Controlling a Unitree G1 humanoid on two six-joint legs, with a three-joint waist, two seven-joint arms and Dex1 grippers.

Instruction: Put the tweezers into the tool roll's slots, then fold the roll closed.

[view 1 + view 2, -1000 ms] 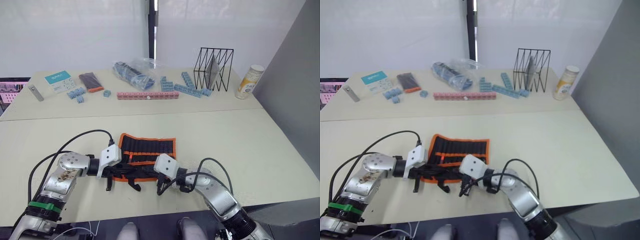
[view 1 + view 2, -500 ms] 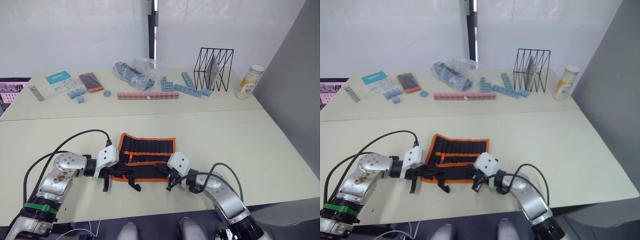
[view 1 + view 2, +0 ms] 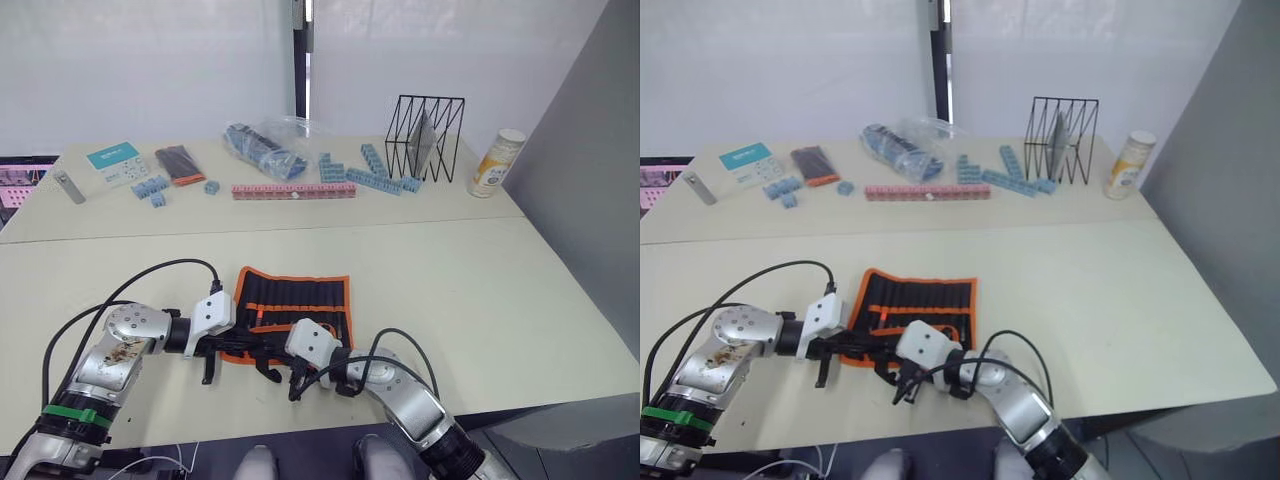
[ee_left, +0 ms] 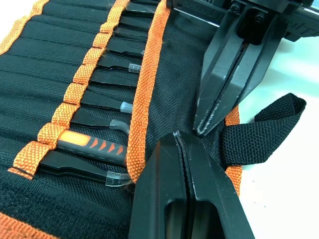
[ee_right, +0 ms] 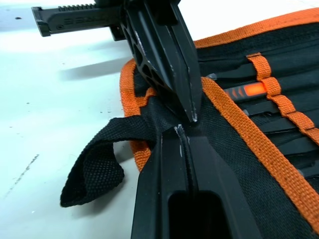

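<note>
The tool roll (image 3: 295,312) lies open near the table's (image 3: 520,300) front edge, tweezers (image 4: 102,103) tucked in its slots (image 4: 60,79). The left gripper (image 4: 180,142) and right gripper (image 5: 180,130), both pressed together, meet tip to tip on the roll's near flap beside the strap (image 5: 97,167).

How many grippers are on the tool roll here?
2: left gripper and right gripper, both shut, tips meeting on the tool roll's near flap beside its strap.
</note>
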